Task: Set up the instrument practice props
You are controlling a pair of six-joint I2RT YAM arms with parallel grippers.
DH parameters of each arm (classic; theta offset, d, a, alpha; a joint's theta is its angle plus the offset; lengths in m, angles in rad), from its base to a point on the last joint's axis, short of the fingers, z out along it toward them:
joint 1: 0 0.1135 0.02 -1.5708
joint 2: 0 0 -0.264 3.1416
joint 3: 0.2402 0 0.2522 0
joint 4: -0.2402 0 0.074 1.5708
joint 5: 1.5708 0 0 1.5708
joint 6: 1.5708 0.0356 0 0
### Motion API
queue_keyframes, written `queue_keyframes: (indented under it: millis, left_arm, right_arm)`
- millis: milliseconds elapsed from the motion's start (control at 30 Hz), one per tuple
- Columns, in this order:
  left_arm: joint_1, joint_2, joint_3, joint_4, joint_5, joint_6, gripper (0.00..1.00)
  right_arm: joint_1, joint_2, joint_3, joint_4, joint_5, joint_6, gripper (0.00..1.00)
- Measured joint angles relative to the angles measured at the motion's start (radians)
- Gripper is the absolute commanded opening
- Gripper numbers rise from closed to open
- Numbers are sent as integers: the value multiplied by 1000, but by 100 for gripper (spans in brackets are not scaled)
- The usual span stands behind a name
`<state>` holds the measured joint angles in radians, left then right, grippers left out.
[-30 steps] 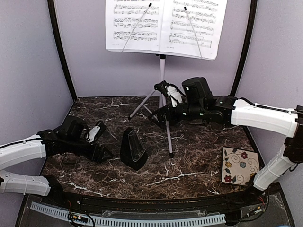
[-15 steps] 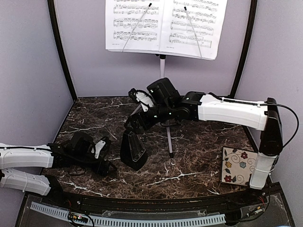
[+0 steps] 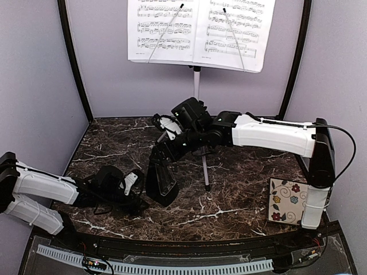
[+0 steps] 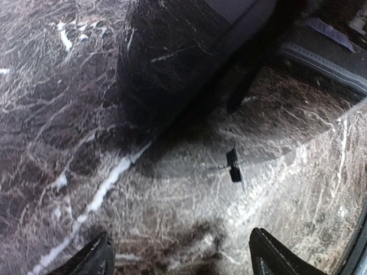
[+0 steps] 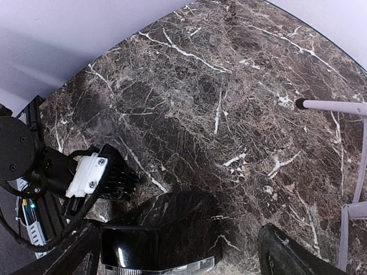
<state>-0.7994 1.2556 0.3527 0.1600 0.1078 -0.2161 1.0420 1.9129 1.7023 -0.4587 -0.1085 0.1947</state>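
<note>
Hovering spread over the metronome point(image 3: 162, 183), right gripper point(image 3: 160, 153) hides its top; left gripper point(image 4: 182, 260) released

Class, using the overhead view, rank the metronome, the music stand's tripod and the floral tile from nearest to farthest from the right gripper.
1. Metronome: just below the right gripper, left of the table's centre.
2. Music stand's tripod: a little to the gripper's right, mid-table.
3. Floral tile: far right, at the table's near corner.

Soft, even light fills the overhead view. The left wrist view is dim, shadowed and blurred. In the sharper right wrist view, glare streaks the glossy metronome point(image 5: 160, 240).
</note>
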Motion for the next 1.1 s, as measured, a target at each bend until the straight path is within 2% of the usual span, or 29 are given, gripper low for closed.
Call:
queue_keyframes:
  millis: [367, 967, 1100]
  left_arm:
    - [-2, 163, 0, 267, -2, 64, 84]
    - [-2, 218, -27, 413, 9, 47, 85]
    - [-2, 221, -29, 422, -2, 39, 82]
  right_arm:
    - [0, 7, -1, 2, -9, 9, 90]
    - [5, 23, -1, 5, -15, 23, 85]
    - [5, 23, -1, 6, -15, 23, 85]
